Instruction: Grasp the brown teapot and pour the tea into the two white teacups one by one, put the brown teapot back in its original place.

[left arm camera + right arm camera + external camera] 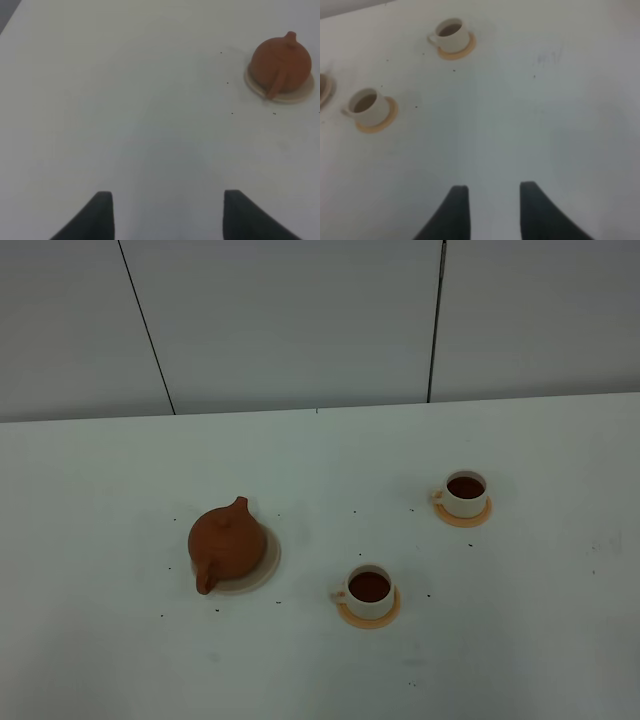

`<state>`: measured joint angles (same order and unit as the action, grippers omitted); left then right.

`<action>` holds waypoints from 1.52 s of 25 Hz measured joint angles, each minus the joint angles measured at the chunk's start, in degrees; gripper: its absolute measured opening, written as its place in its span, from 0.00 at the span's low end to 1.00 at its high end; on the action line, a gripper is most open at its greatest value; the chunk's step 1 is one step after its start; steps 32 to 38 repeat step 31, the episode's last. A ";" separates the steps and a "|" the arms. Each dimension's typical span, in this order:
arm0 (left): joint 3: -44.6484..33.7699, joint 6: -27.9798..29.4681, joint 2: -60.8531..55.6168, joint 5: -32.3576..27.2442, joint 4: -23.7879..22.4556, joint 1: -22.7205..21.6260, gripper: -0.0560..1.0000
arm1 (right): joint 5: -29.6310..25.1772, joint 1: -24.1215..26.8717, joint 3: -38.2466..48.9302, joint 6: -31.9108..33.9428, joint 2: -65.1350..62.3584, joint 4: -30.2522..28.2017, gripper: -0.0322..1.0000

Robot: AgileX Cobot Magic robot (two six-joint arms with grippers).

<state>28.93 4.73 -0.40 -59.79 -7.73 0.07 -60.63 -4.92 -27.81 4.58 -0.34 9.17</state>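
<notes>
The brown teapot (228, 543) sits on its pale saucer, the original place (268, 570), left of centre, with nothing touching it. Both white teacups (369, 606) (465, 505) hold dark tea and stand on orange coasters. Neither arm shows in the high view. In the left wrist view my left gripper (167, 197) is open and empty over bare table, well short of the teapot (281, 62) and saucer (300, 95). My right gripper (494, 190) also stands open and empty, apart from the two teacups (372, 116) (454, 42).
Orange coasters (383, 618) (466, 520) lie under the cups. The white table (110, 660) has small dark specks scattered on it. A grey panelled wall (300, 320) runs behind the table's far edge.
</notes>
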 joint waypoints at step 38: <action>0.00 -0.07 0.00 0.00 0.00 0.00 0.57 | 0.00 0.00 0.00 0.00 0.00 0.05 0.26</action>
